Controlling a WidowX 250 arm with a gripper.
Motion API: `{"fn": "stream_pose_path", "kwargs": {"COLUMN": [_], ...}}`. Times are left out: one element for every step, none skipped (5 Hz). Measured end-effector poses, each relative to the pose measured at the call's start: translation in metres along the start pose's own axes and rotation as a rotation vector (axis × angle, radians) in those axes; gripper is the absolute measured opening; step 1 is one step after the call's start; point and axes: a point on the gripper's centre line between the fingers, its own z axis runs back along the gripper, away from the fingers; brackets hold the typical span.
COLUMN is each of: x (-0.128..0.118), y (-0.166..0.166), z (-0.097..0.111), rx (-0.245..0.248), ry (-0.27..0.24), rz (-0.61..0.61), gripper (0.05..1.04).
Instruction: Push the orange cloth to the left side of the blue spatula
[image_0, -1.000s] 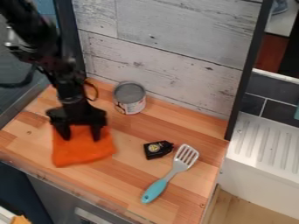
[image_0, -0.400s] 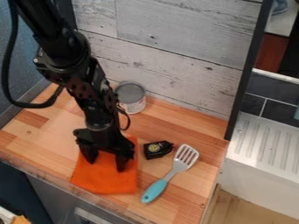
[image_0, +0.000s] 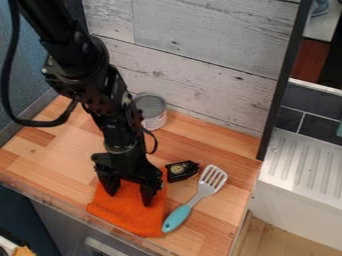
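The orange cloth lies flat near the counter's front edge, just left of the blue spatula, its right side at or very near the handle. The spatula's slotted grey head points up and to the right. My gripper is down on the upper part of the cloth, its two fingers spread apart, left of the spatula. Part of the cloth is hidden under the gripper.
A small black object sits right of the gripper, close to the cloth's upper right corner. A grey-topped can stands behind the arm near the wooden wall. The counter's front edge runs close below the cloth.
The gripper and the cloth have moved right and toward the front edge, up beside the spatula handle. The black object has not moved. The spatula has kept its place.
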Motion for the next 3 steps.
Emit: {"fn": "stream_pose_path", "kwargs": {"x": [0.011,0.013,0.012], "y": [0.002,-0.004,-0.003], "z": [0.023,0.040,0.077], "rx": [-0.039,-0.066,-0.014], "ry": [-0.058,-0.083,-0.147], "rz": [0.038,0.035,0.033], "gripper": [0.999,0.999,0.999]}}
